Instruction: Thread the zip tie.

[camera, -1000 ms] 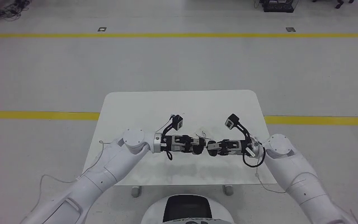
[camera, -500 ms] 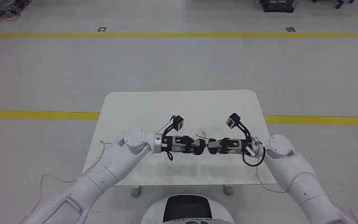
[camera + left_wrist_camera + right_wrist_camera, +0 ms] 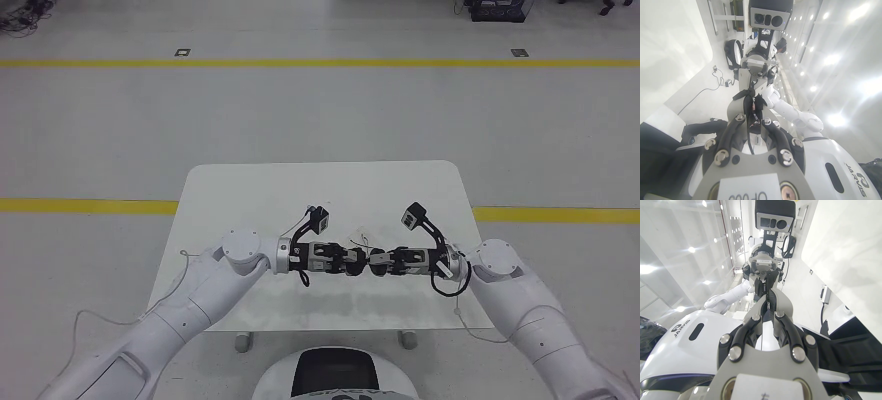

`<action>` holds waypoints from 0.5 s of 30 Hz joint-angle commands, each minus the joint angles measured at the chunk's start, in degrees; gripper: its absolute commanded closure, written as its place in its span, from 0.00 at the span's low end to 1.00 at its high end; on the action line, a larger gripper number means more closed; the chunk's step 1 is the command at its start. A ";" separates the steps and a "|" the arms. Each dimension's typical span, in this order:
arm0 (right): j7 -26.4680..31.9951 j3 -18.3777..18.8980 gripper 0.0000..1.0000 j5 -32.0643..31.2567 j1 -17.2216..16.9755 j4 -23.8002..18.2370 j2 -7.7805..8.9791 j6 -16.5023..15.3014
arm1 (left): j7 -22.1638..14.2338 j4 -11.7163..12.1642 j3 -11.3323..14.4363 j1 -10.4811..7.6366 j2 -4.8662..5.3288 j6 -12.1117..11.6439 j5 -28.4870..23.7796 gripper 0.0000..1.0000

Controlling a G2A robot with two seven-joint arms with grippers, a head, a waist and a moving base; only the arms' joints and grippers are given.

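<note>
1. The left gripper (image 3: 357, 262) and the right gripper (image 3: 379, 263) met tip to tip above the near half of the table (image 3: 250, 190).
2. Each gripper's fingers were drawn close together, apparently pinching one end of the zip tie (image 3: 359, 241), whose thin dark strand curled just beyond the tips.
3. Progress, as judged: both ends were held and aligned. Whether the tail had entered the head could not be told, and pulling it through remained.
4. Writing: a white sticker (image 3: 751, 186) on the left gripper's base bore a short printed code.
</note>
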 commanded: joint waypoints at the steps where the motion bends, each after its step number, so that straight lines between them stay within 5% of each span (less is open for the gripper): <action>1: 0.05 -0.01 1.00 0.04 0.00 0.01 -0.01 -0.07 | 0.00 0.02 0.02 -0.02 -0.02 0.01 0.02 0.93; 15: 0.99 -0.12 1.00 0.08 0.03 -0.25 -0.02 -0.38 | 0.16 0.13 0.07 -0.06 -0.12 0.06 0.04 0.91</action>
